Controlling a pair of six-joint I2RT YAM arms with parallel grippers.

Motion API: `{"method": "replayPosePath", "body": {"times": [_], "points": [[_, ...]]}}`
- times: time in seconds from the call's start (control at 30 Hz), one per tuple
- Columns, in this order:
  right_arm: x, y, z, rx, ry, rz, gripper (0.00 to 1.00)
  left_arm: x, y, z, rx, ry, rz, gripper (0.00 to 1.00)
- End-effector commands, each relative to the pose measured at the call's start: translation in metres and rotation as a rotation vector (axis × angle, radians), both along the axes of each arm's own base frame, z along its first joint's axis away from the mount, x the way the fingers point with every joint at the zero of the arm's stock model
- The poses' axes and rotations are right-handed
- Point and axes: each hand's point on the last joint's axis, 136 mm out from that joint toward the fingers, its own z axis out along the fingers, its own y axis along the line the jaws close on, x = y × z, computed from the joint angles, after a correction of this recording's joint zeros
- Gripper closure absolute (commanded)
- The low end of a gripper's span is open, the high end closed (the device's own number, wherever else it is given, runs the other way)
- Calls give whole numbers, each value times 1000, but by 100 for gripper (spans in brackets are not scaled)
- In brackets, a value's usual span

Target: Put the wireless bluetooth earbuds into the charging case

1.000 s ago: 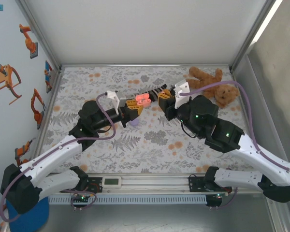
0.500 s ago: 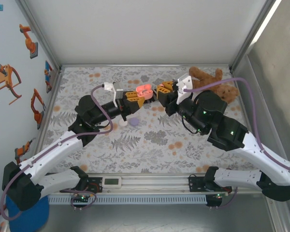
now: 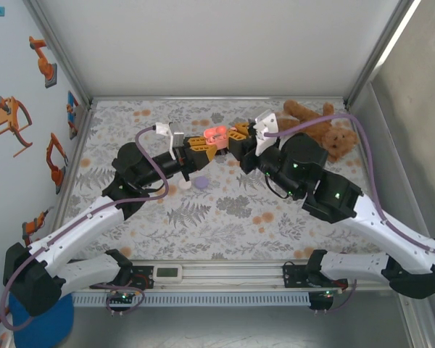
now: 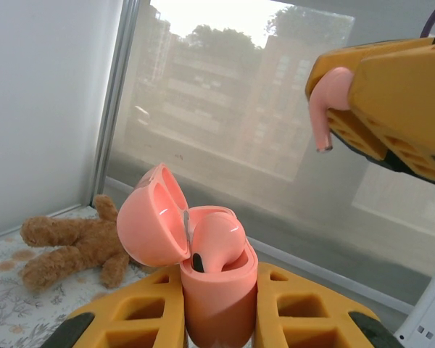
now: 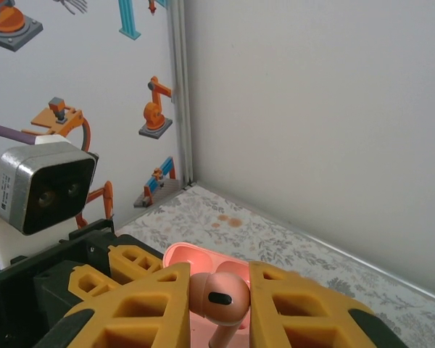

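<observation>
- The left gripper (image 4: 219, 319) has its jaws clamped on the lower body of the charging case (image 4: 216, 286) and holds it upright, off the table (image 3: 225, 217).
- The lid (image 4: 148, 217) is swung fully open to the side, so the case is ready to receive an earbud.
- The first earbud (image 4: 221, 239) already sits in one socket of the case. That half of the task is judged done.
- The right gripper (image 5: 219, 313) has its jaws closed on the head of the second earbud (image 5: 217, 296), with the stem pointing down.
- In the left wrist view this earbud hangs above and to the side of the case, clear of it and not yet over the free socket.
- Left to do: bring the second earbud over the empty socket, seat it stem-first and release it. Closing the lid may follow.
- The teddy bear (image 3: 322, 127) lies at the far right of the table, clear of the work.
</observation>
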Motion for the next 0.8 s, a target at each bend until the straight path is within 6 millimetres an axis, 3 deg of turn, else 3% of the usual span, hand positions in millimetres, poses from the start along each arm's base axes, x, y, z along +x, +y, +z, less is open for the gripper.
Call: {"method": "replayPosePath", "body": {"times": [0.0, 0.77], "points": [[0, 3, 13, 36, -22, 10, 79, -9, 2, 19, -45, -32, -25, 100], [22, 9, -17, -30, 22, -53, 79, -6, 0, 14, -57, -6, -33, 100]]}}
